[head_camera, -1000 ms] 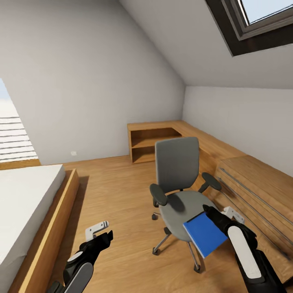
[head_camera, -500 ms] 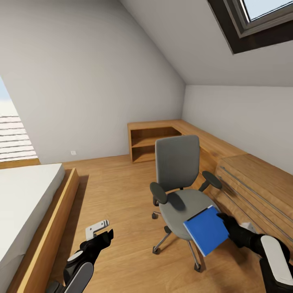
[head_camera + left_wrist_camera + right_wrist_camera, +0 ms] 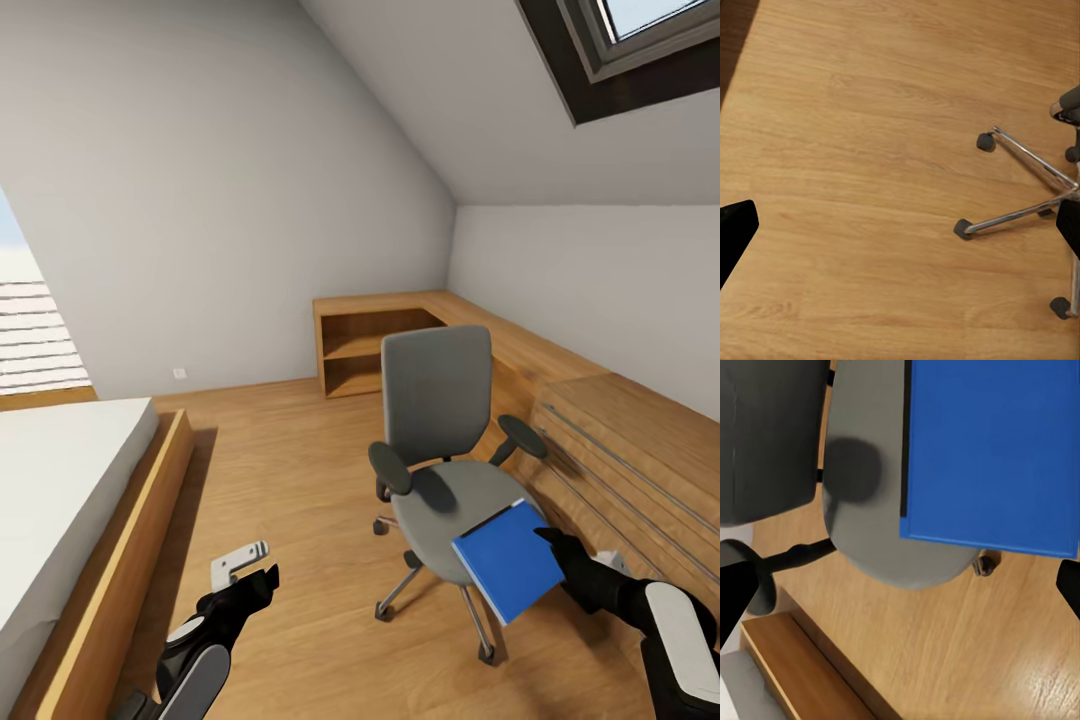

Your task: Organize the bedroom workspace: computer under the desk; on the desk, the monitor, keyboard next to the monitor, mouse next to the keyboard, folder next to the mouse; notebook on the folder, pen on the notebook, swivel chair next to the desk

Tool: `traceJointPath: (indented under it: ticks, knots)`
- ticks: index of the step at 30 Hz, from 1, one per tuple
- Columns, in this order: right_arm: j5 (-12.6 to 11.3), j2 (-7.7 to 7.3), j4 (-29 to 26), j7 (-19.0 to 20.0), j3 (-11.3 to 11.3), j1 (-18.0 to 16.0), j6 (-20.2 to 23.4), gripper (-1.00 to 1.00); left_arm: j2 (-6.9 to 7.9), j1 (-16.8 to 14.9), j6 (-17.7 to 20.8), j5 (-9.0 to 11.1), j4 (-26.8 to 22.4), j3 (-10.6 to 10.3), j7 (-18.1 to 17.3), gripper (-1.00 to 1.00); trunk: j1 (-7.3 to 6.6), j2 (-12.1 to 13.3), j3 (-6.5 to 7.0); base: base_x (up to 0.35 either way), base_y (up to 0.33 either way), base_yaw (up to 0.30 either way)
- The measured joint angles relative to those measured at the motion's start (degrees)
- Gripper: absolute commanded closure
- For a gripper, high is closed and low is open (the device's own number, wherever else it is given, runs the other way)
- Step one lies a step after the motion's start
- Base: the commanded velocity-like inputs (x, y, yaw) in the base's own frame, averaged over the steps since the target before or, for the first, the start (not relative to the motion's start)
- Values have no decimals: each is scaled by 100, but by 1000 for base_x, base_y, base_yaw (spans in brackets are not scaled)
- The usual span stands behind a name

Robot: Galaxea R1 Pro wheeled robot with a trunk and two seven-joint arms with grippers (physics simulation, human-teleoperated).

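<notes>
My right gripper (image 3: 556,541) sits at the right-hand edge of the folder (image 3: 508,560). In my right wrist view both fingertips stand wide apart at the frame's sides with the blue sheet (image 3: 990,450) between and beyond them, so the jaws are spread and not clamped on it. The folder lies flat on the front of the swivel chair (image 3: 437,440) seat, one corner hanging past the seat's rim over the floor (image 3: 290,460).

My left gripper (image 3: 245,575) hangs low over bare boards, its jaws parted. In the left wrist view its fingertips are wide apart and the chair's chrome legs (image 3: 1020,187) and casters are off to one side.

The chair stands just beside the low wooden shelving (image 3: 560,400) along the right wall, leaving little room there. Open floor lies between the chair and the bed (image 3: 70,490), whose wooden frame edge runs along my left. A skylight (image 3: 640,40) cuts the sloped ceiling.

I can read no writing or label on the folder.
</notes>
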Motion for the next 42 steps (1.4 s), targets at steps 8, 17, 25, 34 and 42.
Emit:
traceJointPath:
  ticks: [8, 17, 25, 34, 42]
  knots:
    - [36, -1, -13, -4, -18, 0, -11, -100, -7, 0, 0, -14, -2, -418, 46, -100, 176, -321, -144, 0, 0, 0]
    - [43, 8, -10, -4, -10, 0, -11, -100, -9, 0, 0, -17, 16, -448, 40, -100, 374, -682, -305, 0, 0, 0]
    - [52, 6, -8, -4, -10, 0, -11, -100, -9, 0, 0, -13, 16, -456, 40, -100, 549, -1003, -449, 0, 0, 0]
    - [53, 2, -8, -4, -8, 0, -11, -100, -9, 0, 0, -1, 16, -457, 40, -100, 747, -1364, -611, 0, 0, 0]
    - [66, -1, -11, -4, -9, 0, -11, -100, -9, 0, 0, 7, 16, -457, 40, -100, 923, -1685, -754, 0, 0, 0]
